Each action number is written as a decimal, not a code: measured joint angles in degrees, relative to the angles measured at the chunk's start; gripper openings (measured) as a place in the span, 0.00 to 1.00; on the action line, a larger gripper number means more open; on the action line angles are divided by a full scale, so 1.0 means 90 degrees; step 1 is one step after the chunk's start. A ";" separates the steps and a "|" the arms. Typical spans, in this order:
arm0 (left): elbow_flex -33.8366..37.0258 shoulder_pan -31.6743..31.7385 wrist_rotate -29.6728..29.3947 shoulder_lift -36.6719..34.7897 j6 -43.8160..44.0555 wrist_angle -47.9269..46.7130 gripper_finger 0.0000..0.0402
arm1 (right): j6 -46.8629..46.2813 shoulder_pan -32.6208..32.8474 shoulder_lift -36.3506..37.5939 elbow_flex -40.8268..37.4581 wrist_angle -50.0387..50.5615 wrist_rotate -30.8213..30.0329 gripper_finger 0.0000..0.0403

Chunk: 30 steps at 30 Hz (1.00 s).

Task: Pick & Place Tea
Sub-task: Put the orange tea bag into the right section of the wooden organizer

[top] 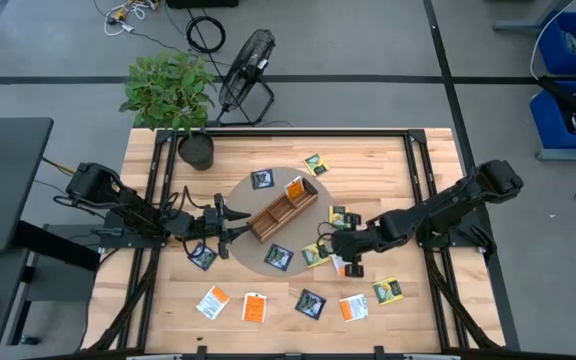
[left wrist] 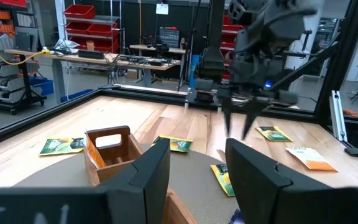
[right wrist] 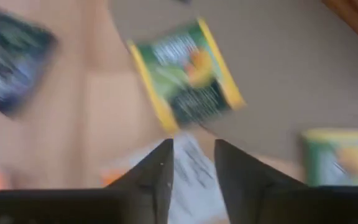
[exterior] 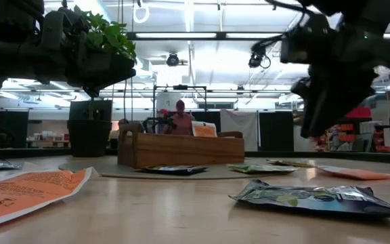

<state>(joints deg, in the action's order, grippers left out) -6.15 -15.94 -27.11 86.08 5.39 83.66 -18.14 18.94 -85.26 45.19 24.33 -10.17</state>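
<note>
Right gripper (right wrist: 191,163) fingers apart, yellow-green tea pkt (right wrist: 185,78) just ahead (blurred), nothing gripped

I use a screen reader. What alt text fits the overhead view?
Two dark robot arms meet over a wooden table, their fingers either side of a long wooden tray on a round mat. Small tea packets lie scattered around; a potted plant stands behind.

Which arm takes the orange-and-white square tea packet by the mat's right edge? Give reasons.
Right. The right gripper hovers open directly over that orange-and-white square packet; the left gripper waits across the long brown wooden tray, farther off.
</note>
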 joint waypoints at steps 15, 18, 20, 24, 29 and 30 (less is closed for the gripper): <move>-0.0001 -0.0002 0.0225 0.0002 -0.0002 -0.0015 0.40 | 0.0904 -0.0026 -0.0076 -0.0463 0.0073 -0.0139 0.60; 0.0002 0.0000 0.0225 0.0002 -0.0002 -0.0038 0.41 | 0.0905 -0.0041 -0.0145 -0.0705 -0.0152 -0.0209 0.60; 0.0002 0.0000 0.0224 0.0002 0.0000 -0.0058 0.40 | 0.0905 -0.0045 -0.0193 -0.0803 -0.0293 -0.0215 0.60; 0.0004 0.0000 0.0224 0.0002 0.0000 -0.0107 0.41 | 0.0902 -0.0095 -0.0310 -0.0889 -0.0454 -0.0201 0.60; 0.0004 0.0000 0.0218 0.0002 0.0000 -0.0148 0.41 | 0.0902 -0.0112 -0.0336 -0.0918 -0.0563 -0.0086 0.57; 0.0004 0.0000 0.0220 0.0002 0.0002 -0.0146 0.40 | 0.0902 -0.0112 -0.0339 -0.0916 -0.0592 -0.0079 0.55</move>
<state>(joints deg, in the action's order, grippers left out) -6.11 -15.94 -25.12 86.11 5.40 82.34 -10.02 17.93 -88.32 36.95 19.00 -10.88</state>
